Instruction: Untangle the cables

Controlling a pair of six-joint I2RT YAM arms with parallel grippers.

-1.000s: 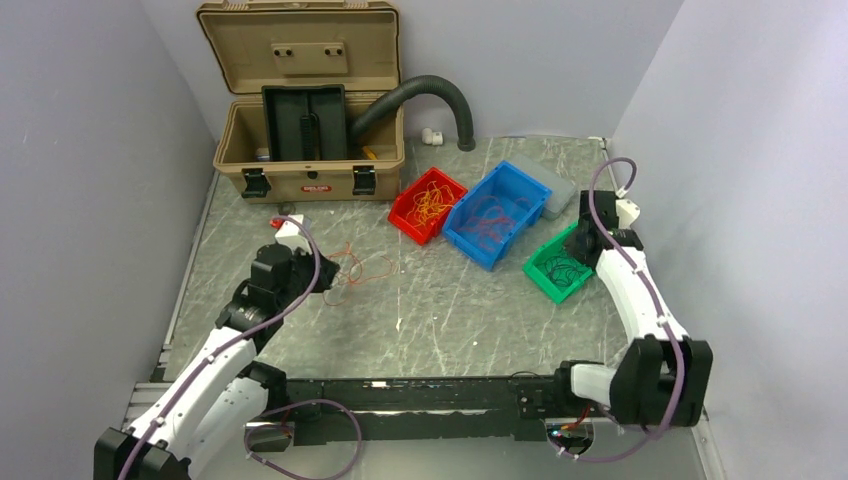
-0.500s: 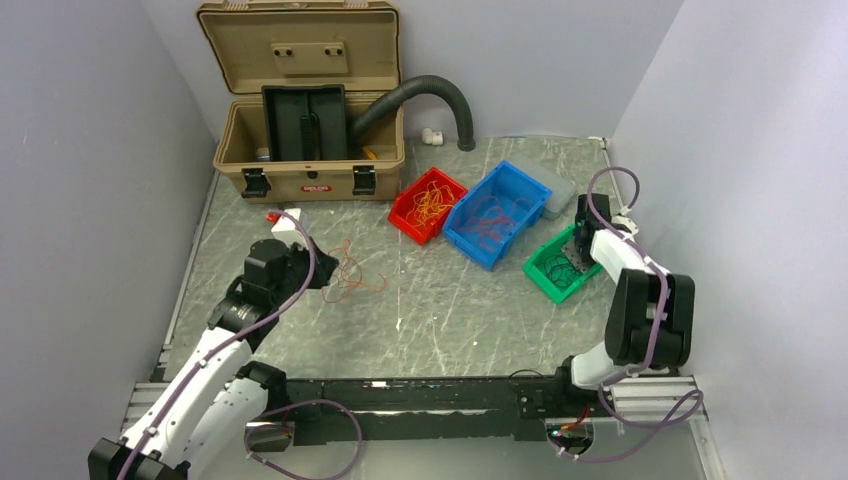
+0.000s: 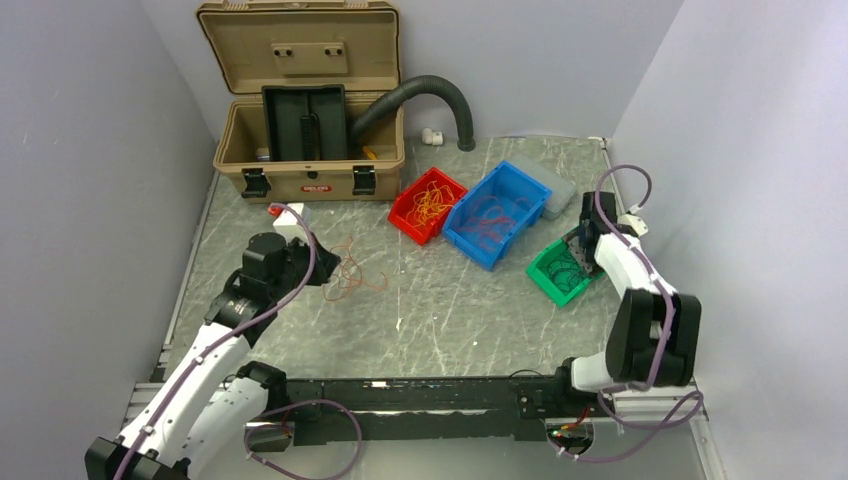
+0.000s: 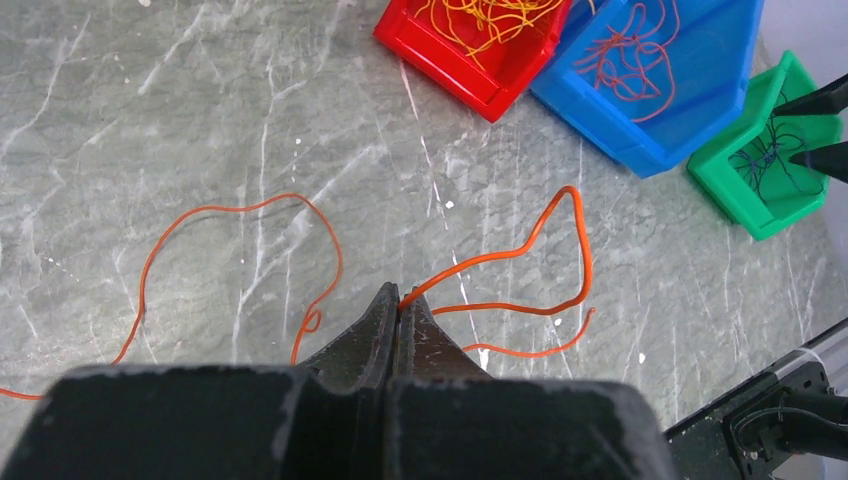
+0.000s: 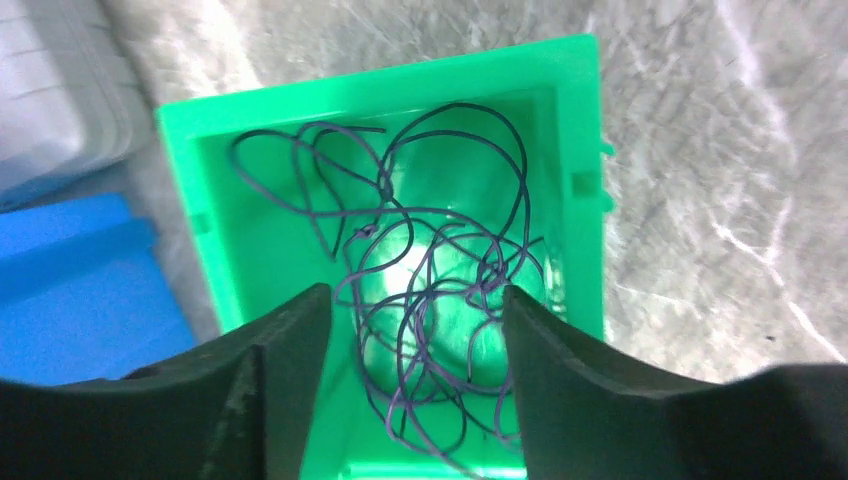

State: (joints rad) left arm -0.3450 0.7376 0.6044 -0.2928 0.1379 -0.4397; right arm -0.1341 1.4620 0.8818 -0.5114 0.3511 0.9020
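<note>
Right fingers (image 5: 280,370) have parted above cables (image 5: 440,270) in the green bin (image 5: 380,78).

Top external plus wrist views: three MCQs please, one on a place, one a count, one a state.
1. The right pincer hangs over which bin? A red; B blue; C the green bin.
2. How many coloured bins stand on the table? A two; B three; C five.
3. The left pincer is: A wide open; B shut on an orange cable; C shut on a black hose.

Answers:
1 C, its wrist view looks straight down between green walls.
2 B, the red bin, the blue bin and the green bin show from above.
3 B, the closed jaws pinch the cable in its wrist view.
</note>
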